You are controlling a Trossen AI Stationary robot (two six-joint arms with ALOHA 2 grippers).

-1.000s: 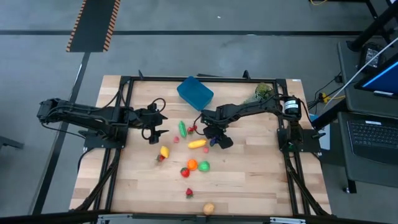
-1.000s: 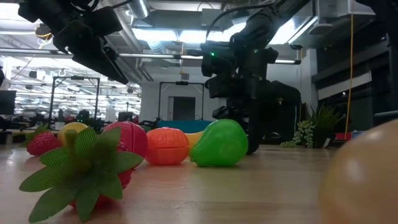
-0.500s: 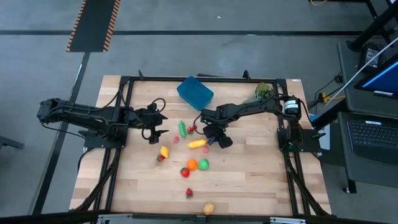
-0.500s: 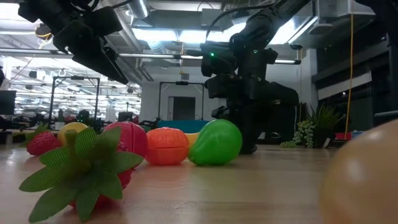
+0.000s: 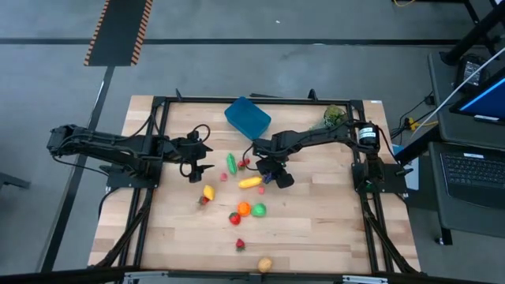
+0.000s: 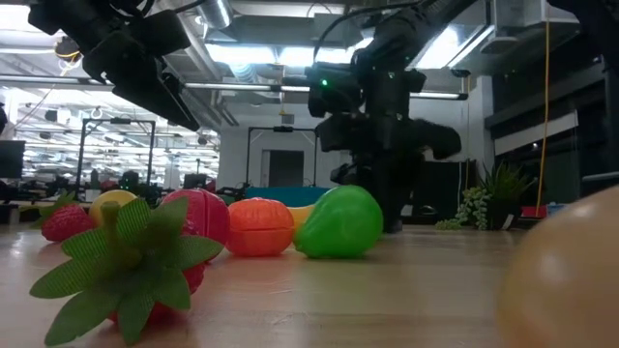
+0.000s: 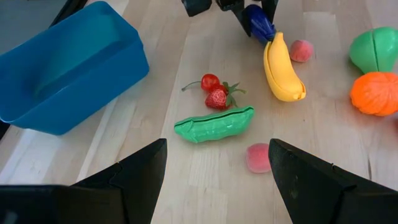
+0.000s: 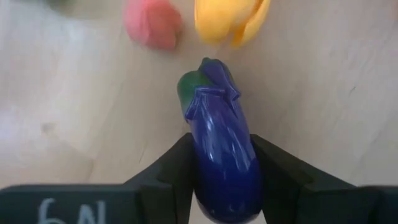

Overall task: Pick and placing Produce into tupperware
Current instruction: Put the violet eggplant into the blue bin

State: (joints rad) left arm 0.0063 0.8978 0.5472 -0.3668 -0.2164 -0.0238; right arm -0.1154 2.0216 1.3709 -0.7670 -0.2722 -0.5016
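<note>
The pale wooden slatted table (image 5: 316, 229) carries everything, with a black metal frame (image 5: 260, 100) round its edges. Near the far edge sits the blue rectangular plastic container with rounded corners (image 5: 247, 117), apparently holding no produce; the left wrist view shows its inside bare (image 7: 68, 59). The right gripper (image 5: 271, 174) is at mid-table, just beside the tip of the yellow toy banana (image 5: 250, 182), and its two dark fingers (image 8: 177, 168) are clamped on either side of the glossy purple toy eggplant with a green cap (image 8: 221, 155), also visible at the banana's end in the left wrist view (image 7: 258, 22). The left gripper (image 5: 199, 158) hangs left of the produce with its fingers (image 7: 140, 171) apart, gripping nothing. The rest of the produce lies loose on the wood: a green toy pea pod (image 7: 213, 124), a green pear-shaped fruit (image 6: 338, 222), a round orange toy fruit (image 6: 259, 226), a small red strawberry with a cherry (image 7: 214, 94), and a little pink round piece (image 7: 258, 157).
</note>
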